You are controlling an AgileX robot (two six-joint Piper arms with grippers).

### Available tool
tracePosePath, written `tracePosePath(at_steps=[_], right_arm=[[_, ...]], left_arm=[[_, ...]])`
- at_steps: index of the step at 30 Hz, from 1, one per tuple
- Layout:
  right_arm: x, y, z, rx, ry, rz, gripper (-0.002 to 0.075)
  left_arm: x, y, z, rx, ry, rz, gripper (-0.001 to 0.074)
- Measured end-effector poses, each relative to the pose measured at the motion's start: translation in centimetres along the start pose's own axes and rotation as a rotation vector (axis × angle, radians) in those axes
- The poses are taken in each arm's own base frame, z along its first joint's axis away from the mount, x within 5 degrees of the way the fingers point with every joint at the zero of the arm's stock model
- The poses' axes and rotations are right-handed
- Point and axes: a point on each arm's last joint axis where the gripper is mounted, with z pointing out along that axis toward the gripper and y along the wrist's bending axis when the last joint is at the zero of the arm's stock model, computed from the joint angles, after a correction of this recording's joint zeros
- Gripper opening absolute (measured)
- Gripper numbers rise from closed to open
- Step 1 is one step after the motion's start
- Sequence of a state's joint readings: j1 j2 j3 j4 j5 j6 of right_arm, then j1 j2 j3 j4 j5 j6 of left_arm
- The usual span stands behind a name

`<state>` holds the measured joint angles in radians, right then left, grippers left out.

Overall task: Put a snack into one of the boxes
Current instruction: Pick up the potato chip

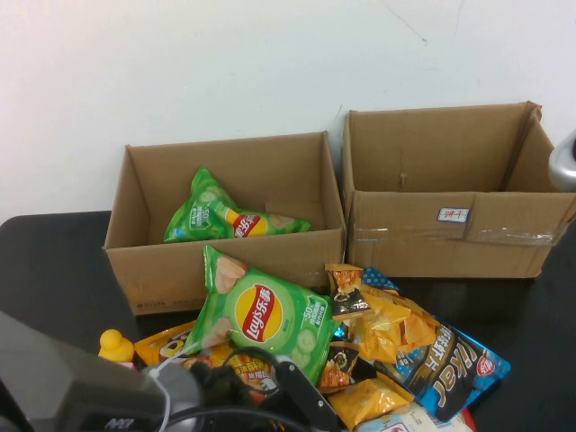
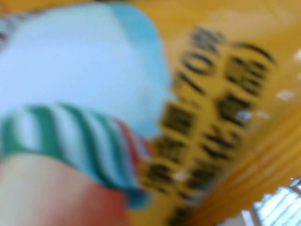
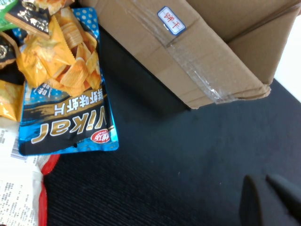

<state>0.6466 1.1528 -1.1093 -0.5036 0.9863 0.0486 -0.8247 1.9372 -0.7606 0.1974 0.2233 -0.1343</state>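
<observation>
**Left arm low over the snack heap, nothing lifted yet**

The left gripper (image 1: 301, 396) sits at the near edge of the desk (image 1: 54, 261), down among the pile of snack packets; its wrist camera is pressed close to a yellow packet (image 2: 225, 94) with dark print, and whether its fingers are released or clenched cannot be told. The right gripper (image 3: 270, 202) hangs above bare desk near the right box (image 1: 450, 193), its fingers close together and grasping nothing.

The likeliest target, the green chip bag (image 1: 261, 315), lies on top of the heap just before the left box (image 1: 225, 216), which already contains a similar green bag (image 1: 229, 216). Its long axis runs diagonally, top corner toward the left box.

The risk seems to be a crowded grasp: overlapping slippery packets could slide, or two could rise together and spill short of the box.
</observation>
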Motion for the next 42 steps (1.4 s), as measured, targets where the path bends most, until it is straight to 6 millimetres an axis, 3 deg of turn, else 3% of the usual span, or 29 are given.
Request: tracePosePath(at_steps=[5, 22, 24, 28, 33, 42], right_arm=[[0.0, 0.0, 0.0, 0.002, 0.000, -0.001, -0.0001], [0.0, 0.0, -0.1, 0.002, -0.003, 0.000, -0.0001], [0.0, 0.0, -0.1, 0.002, -0.003, 0.000, -0.0001], [0.0, 0.0, -0.1, 0.002, -0.003, 0.000, -0.0001], [0.0, 0.0, -0.1, 0.002, -0.003, 0.000, -0.0001], [0.0, 0.0, -0.1, 0.002, -0.007, 0.000, -0.0001]], left_arm=[[-0.3, 0.6, -0.3, -0.055, 0.050, -0.010, 0.0400], [-0.1, 1.3, 1.2, -0.086, 0.097, -0.076, 0.0379], [-0.1, 1.5, 1.2, -0.097, 0.099, -0.064, 0.0348], [-0.2, 1.6, 1.2, -0.112, 0.101, -0.041, 0.0211], [-0.5, 1.7, 0.9, -0.123, 0.106, -0.038, 0.0195], [-3.3, 1.1, -1.2, -0.158, 0.162, -0.075, 0.0060]])
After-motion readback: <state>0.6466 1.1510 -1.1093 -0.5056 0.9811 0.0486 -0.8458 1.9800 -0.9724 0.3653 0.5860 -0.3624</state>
